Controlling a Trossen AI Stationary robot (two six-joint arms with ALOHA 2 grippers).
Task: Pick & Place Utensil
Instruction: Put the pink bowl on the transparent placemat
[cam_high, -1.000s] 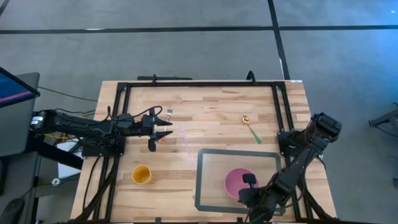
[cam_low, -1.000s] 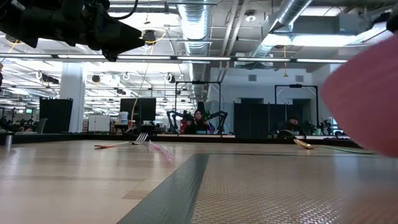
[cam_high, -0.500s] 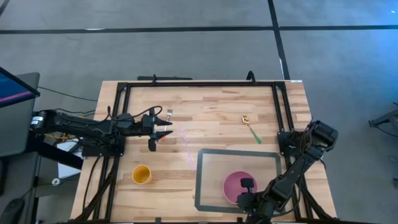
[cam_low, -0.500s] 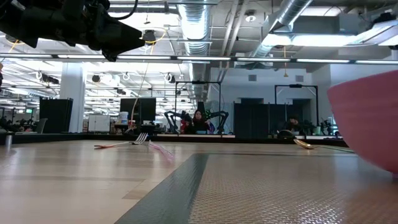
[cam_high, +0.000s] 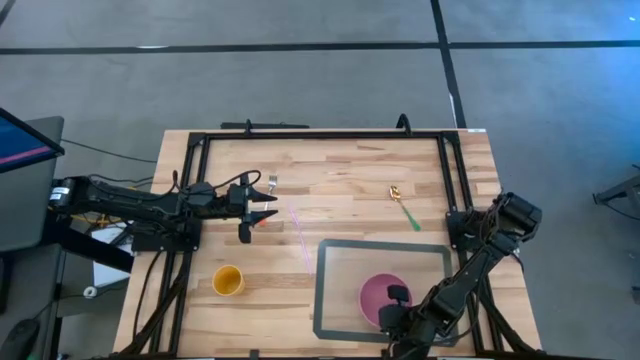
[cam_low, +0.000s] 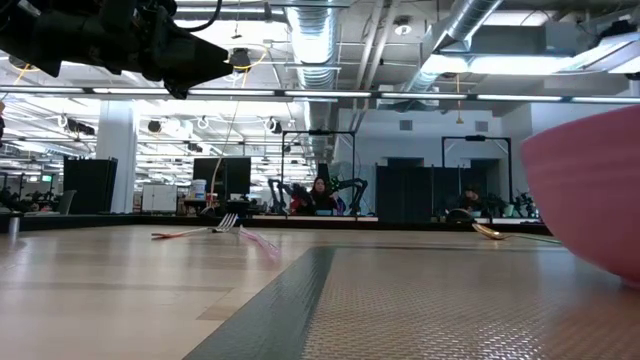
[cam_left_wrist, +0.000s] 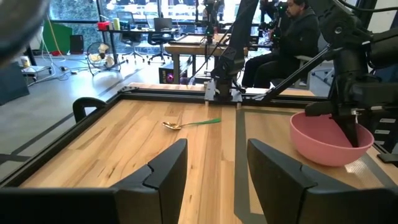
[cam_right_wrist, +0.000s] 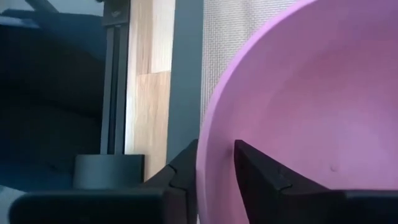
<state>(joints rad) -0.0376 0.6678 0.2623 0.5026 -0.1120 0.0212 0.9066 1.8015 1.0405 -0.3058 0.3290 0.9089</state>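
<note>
We see the right tool (cam_high: 397, 305) at the near edge of the tabletop (cam_high: 340, 215), letting go of the rim of the pink bowl (cam_high: 380, 293); in the right wrist view its fingers (cam_right_wrist: 255, 165) sit one inside and one outside the bowl's wall. The bowl rests on the grey mat (cam_high: 345, 262), near the mat's middle, and in the low view it fills the right edge of the scene (cam_low: 590, 190). The left tool (cam_high: 258, 211) hovers over the left half of the tabletop, its fingers spread apart with nothing between them, as the left wrist view shows (cam_left_wrist: 211, 174). A fork (cam_high: 271, 184) lies just beyond that tool, toward the far side. A spoon (cam_high: 404, 207) with a gold bowl and green handle lies on the bare wood on the right, beyond the mat's far edge and well apart from the pink bowl. A yellow cup (cam_high: 228, 281) stands near the front left. A thin pale stick (cam_high: 299, 230), perhaps a straw, lies between the left tool and the mat; we cannot make it out clearly.
</note>
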